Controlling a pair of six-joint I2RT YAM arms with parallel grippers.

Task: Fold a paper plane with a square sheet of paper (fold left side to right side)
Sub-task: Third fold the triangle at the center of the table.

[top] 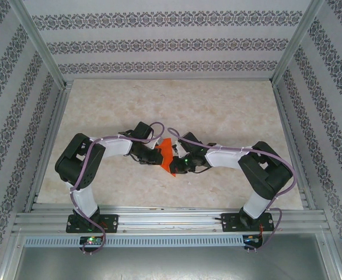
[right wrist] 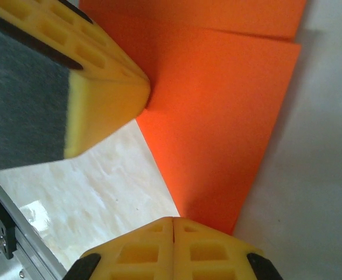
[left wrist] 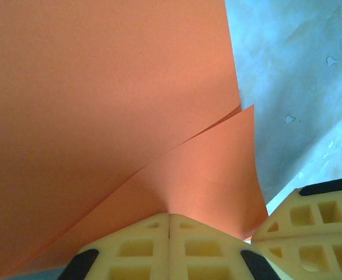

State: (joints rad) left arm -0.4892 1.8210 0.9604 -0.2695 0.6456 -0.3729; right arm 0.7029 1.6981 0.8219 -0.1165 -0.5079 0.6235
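Marble-patterned table, bare apart from the work. Left arm and right arm both fold inward and meet at centre, just ahead of the bases.

The square sheet of paper hangs between them, orange, tilted, pinched from both sides. It shows two layers: one flap lies over the other with the edges not quite lined up, so I judge the left-to-right fold begun but not creased flat. Overhead view is too small to say whether its lower edge touches the table, though it looks lifted.

Left gripper: fingers fully closed, paper nipped at the tips where the two layers converge. That probably pins the fold line.

Right gripper: fingers also pressed together, clamped on a corner of the sheet. The other gripper's fingers sit just beside it on the same sheet.

A two-point hold makes sense here: thin paper flops with a single grip. Risks next are a layer slipping or the corner tearing.
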